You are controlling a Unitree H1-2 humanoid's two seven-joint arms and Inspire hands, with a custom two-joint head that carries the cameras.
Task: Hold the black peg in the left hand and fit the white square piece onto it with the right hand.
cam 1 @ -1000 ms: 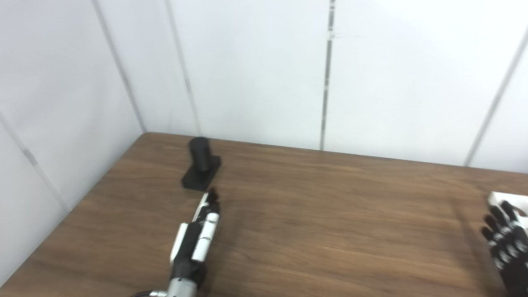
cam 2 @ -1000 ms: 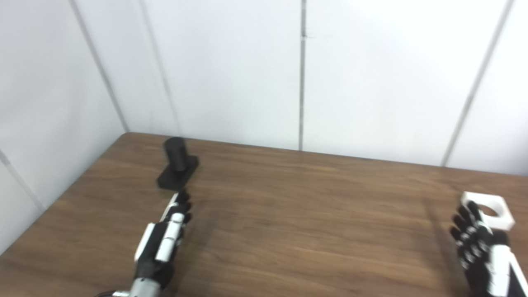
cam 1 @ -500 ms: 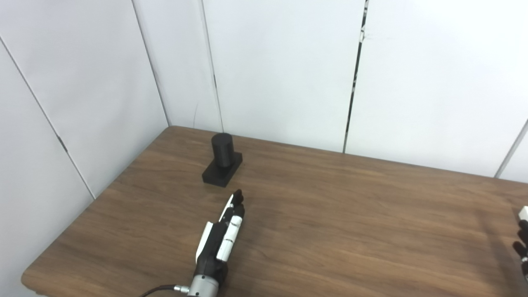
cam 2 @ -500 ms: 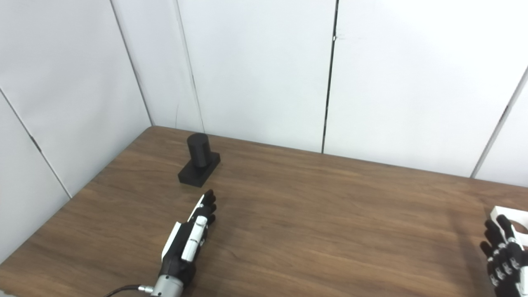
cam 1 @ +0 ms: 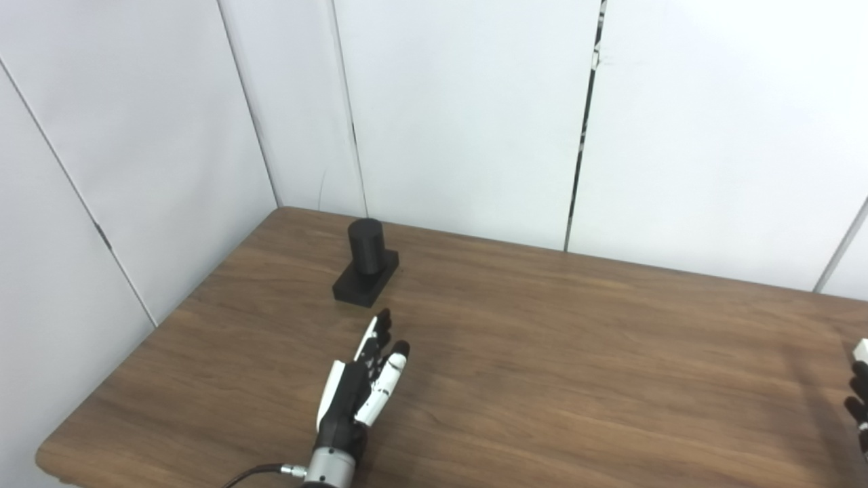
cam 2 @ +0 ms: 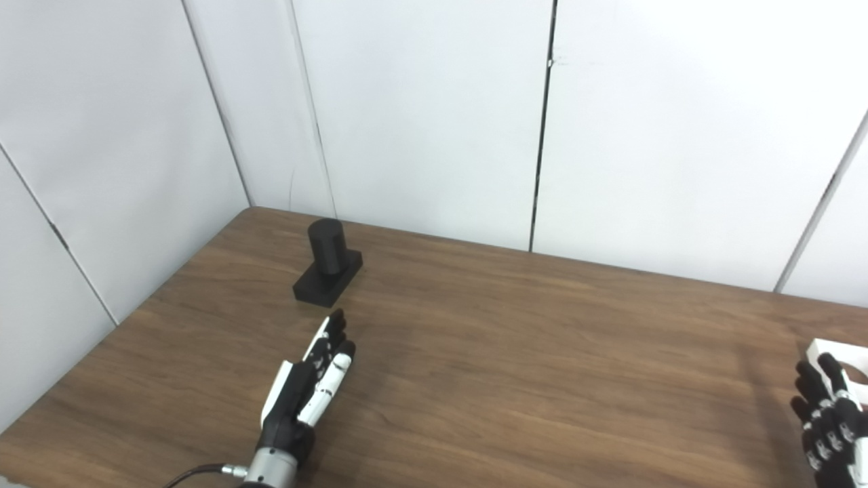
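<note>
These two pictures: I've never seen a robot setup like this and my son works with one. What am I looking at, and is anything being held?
Both pictures come from two cameras side by side on a humanoid robot's head, looking down at a wooden table, so they show one scene. The robot's left hand reaches in from below, fingers apart, holding nothing. Just ahead of it stands a black peg on its flat base, untouched. At the far right edge, the right hand is beside a white square piece with a round hole; it is cut off by the frame, but seems open. Nothing is held yet.
</note>
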